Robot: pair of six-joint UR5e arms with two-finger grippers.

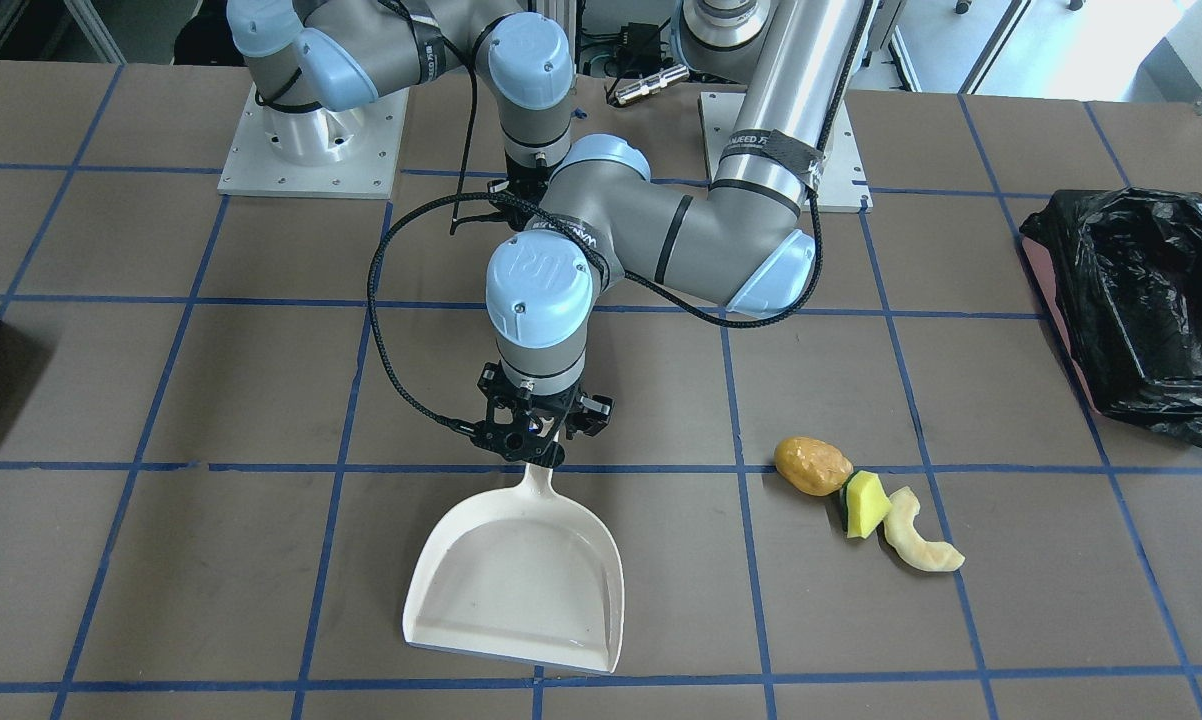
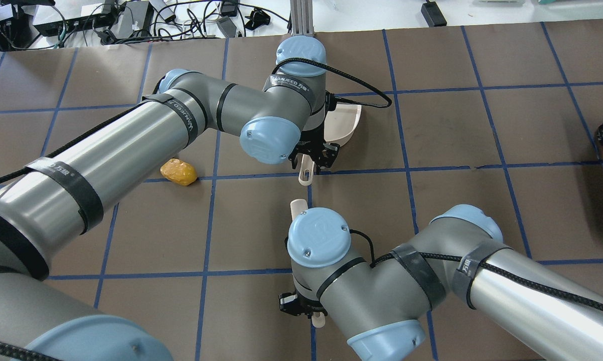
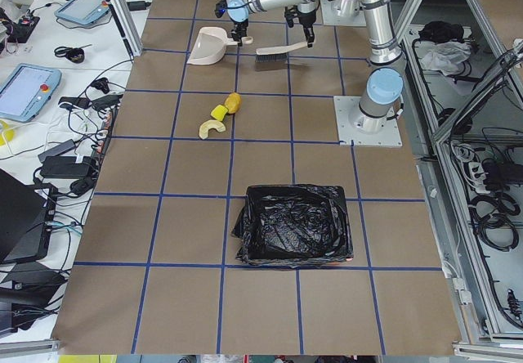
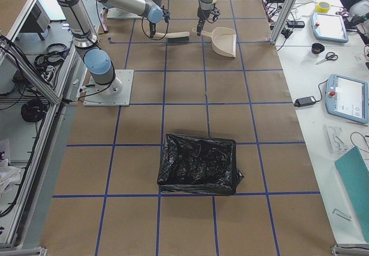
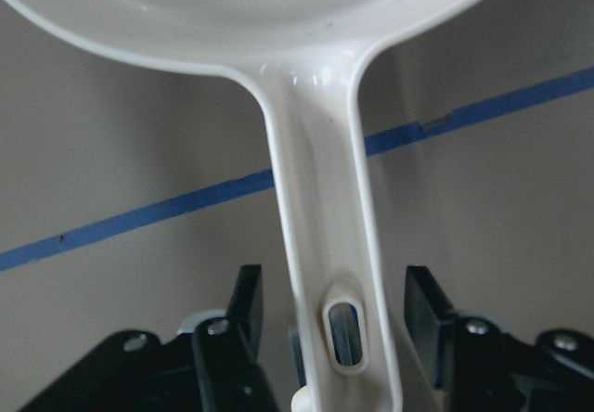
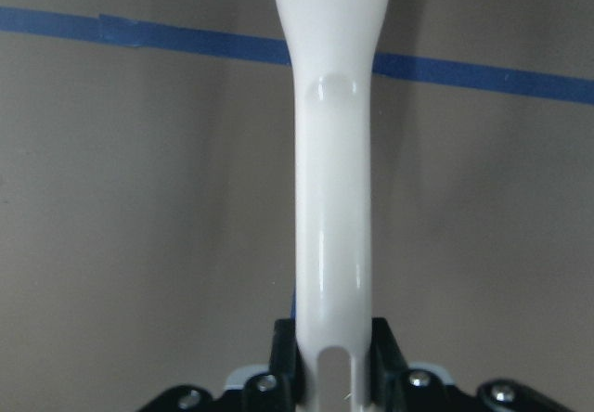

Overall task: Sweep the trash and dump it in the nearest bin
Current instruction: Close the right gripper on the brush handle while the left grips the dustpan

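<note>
1. Left claw is open astride the dustpan handle, gaps on both sides. Lift now and the pan gets left on the bench.
2. Right claw is clamped on the brush handle.
3. Trash lies at the front view's lower right, with the bin at the right edge. A hard sweep could roll the pieces past the pan.

A grid of blue tape lines crosses the flat brown bench. The scoop-shaped plastic dustpan and the long plastic brush handle are white. The potato-shaped lump is golden-brown, the wedge yellow with a green edge, the curved slice pale yellow. The pinkish-sided rectangular bin has a glossy black liner.
</note>
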